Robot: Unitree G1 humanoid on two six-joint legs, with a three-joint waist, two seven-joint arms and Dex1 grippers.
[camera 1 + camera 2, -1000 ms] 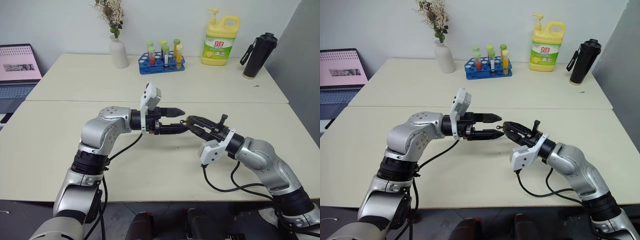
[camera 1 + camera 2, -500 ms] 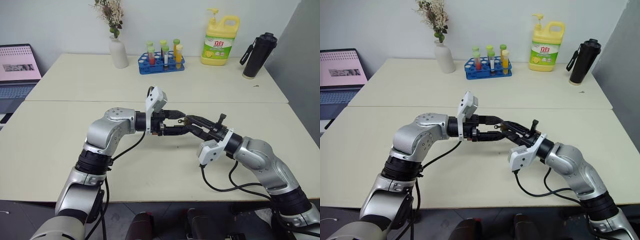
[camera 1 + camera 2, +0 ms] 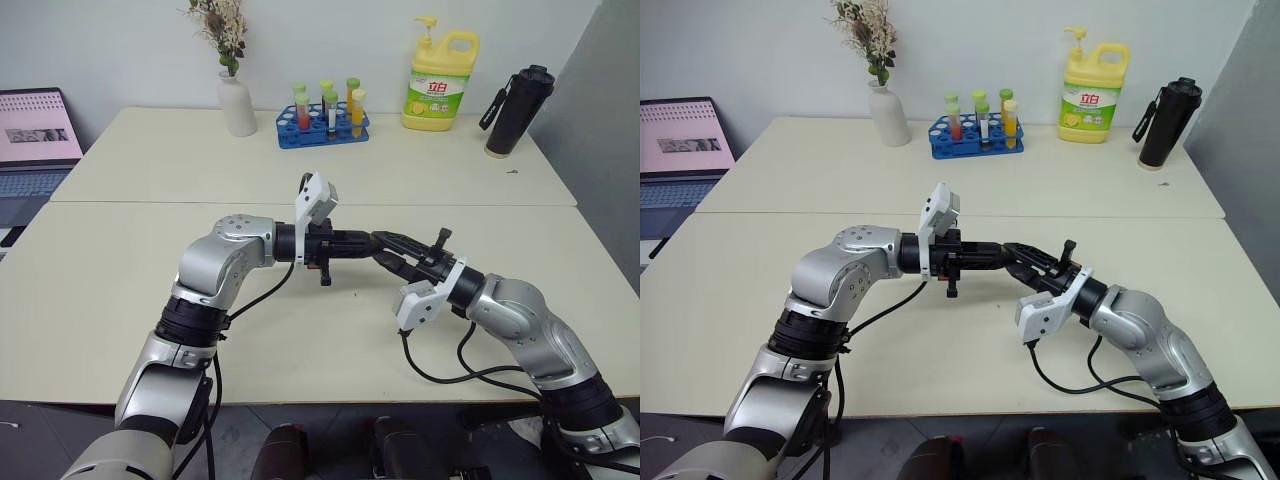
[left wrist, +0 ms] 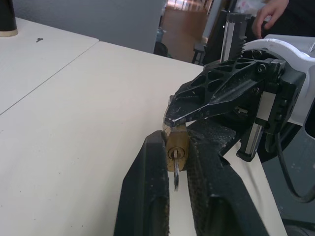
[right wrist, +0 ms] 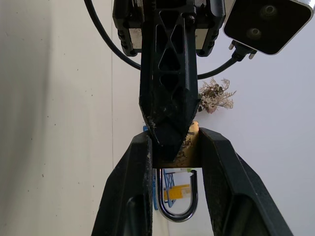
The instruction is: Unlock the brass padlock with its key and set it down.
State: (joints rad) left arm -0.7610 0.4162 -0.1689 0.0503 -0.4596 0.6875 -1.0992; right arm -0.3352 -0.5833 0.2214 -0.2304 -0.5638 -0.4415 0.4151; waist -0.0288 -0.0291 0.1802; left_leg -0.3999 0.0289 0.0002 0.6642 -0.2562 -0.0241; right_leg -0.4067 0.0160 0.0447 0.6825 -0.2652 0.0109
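Mostly hidden brass padlock (image 4: 176, 147), shackle (image 5: 177, 199) showing

Bright, even room light falls from above on a pale table (image 3: 120, 290), with no glare. Soft, faint shadows sit under both arms. The head views are sharp from edge to edge. In the left wrist view the near black fingers (image 4: 147, 196) look soft and the far doorway is blurred; the padlock (image 4: 176, 147) between them is clear.
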